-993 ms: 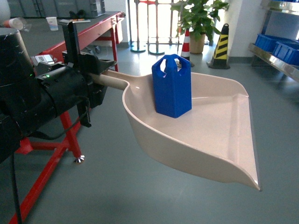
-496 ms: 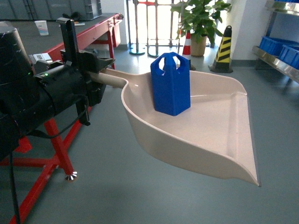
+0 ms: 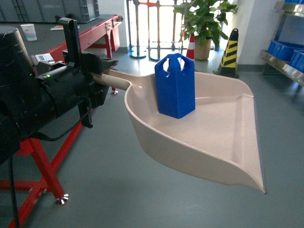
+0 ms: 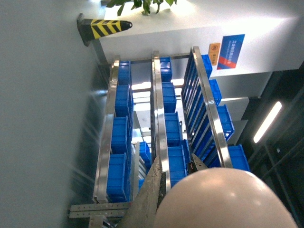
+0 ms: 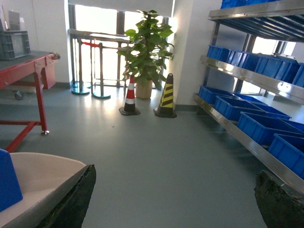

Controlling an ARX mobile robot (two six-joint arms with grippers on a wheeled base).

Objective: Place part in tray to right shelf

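We see part [image 3: 175,86] upright in tray [image 3: 223,142], near handle end; right shelf [image 3: 285,66] far right, behind.

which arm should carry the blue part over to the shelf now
Left. The left hand is clamped on the tray handle, with the part upright inside. The right hand is open beside the tray, holding nothing.

Warehouse or factory floor.
Steel racks [image 5: 247,76] of blue crates [image 5: 259,124] at right, striped traffic cones [image 5: 166,97] centre, red workbench [image 5: 23,66] upper left.
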